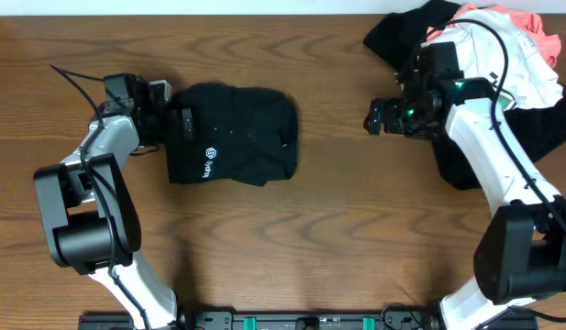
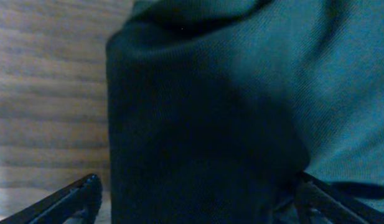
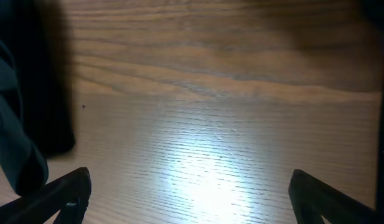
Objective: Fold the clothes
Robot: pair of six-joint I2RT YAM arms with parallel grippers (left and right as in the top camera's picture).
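left gripper (image 1: 165,117): jaws spread wide, the edge of the folded black shirt (image 1: 232,133) lies between them, not pinched. shirt sits at its 3 o'clock on the table (image 1: 292,247). right gripper (image 1: 372,117): jaws wide apart over bare wood, holding nothing. heap of clothes (image 1: 512,46), black, white and pink, at its 2 o'clock.

Bare table (image 1: 356,229) at centre, folded black shirt (image 1: 232,133) left, clothes pile (image 1: 530,55) far right

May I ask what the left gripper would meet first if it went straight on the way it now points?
The folded black shirt with the white logo: the left gripper sits open at its edge, and dark fabric fills the wrist view ahead.
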